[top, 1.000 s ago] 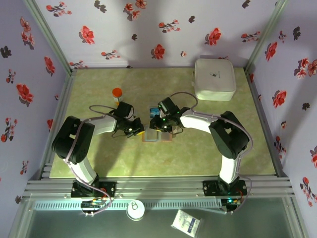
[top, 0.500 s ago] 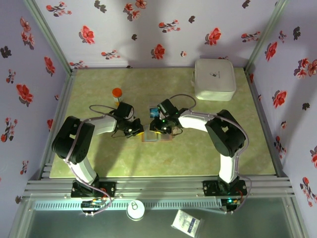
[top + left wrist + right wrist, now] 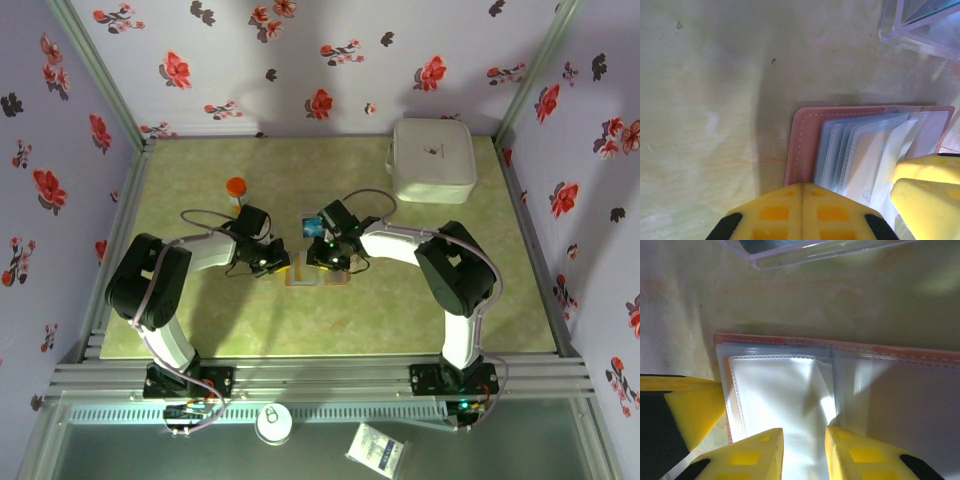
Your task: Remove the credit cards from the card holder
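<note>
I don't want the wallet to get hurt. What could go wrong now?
The right gripper, jaws slightly apart over the clear sleeves, might pinch and tear the plastic. The card holder could slide if the shut left gripper at its edge slips. The two grippers sit close and may bump.

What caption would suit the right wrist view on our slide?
Right end effector, jaws narrowly apart, at the clear sleeves of the open card holder.
</note>
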Motion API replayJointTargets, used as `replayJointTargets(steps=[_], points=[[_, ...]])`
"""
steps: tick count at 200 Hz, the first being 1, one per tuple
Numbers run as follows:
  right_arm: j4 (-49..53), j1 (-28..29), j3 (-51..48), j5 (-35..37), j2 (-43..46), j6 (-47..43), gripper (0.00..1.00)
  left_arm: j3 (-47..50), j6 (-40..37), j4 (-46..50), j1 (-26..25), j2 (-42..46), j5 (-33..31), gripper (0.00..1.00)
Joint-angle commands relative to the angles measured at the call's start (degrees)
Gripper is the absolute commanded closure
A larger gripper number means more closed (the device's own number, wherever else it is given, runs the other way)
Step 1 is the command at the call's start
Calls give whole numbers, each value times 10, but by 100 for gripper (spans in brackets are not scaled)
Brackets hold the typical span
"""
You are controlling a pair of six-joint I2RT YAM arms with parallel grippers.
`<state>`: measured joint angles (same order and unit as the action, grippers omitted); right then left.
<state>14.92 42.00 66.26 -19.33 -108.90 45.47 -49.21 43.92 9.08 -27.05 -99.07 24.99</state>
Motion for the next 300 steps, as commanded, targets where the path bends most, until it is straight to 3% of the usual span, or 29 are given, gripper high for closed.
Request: replayJointTargets(steps=[1, 64, 130, 191, 300], points=[[25, 1, 2, 21, 10, -6, 71, -6, -18, 29, 3, -17, -25, 100], [6, -1, -7, 12, 7, 3, 71, 1, 3, 17, 4, 20, -24, 100], [-11, 0, -19, 6, 8, 12, 72, 22, 59, -37, 1, 64, 24, 94], [-20, -1, -23, 2, 8, 16, 72, 38, 111, -128, -13, 21, 80, 80], [-32, -1, -31, -3, 13, 21, 72, 33, 116, -123, -23, -8, 74, 80]])
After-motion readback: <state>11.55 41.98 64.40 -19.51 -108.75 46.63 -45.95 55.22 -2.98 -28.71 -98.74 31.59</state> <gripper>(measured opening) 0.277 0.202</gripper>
